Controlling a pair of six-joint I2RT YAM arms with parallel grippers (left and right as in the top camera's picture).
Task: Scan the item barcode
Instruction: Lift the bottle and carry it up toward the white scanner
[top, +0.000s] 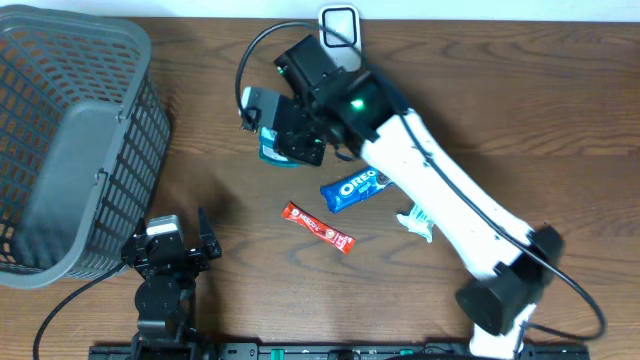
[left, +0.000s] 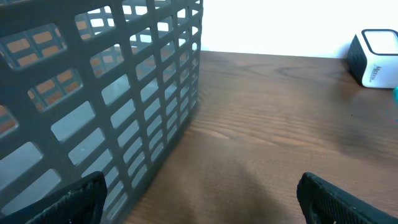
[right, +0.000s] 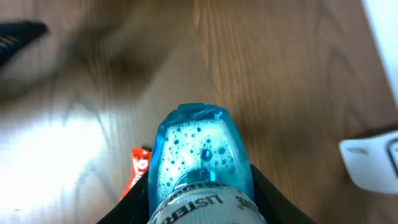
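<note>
Right gripper (top: 284, 138) clamps the bottle (right: 199, 149), label (right: 198, 208) cut off.

Right arm (top: 440, 190) over teal bottle (top: 270, 152), Oreo pack (top: 353, 190); grey basket (top: 60, 150) at far left

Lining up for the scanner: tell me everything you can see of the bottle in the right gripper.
The bottle is small, clear plastic, full of blue-teal liquid foamy with bubbles. A pale label band near the gripper reads LISTER, the rest cut off. The right gripper is shut on it, a dark finger at each side. It looks raised above the wooden table, pointing away from the wrist camera. No barcode shows.
</note>
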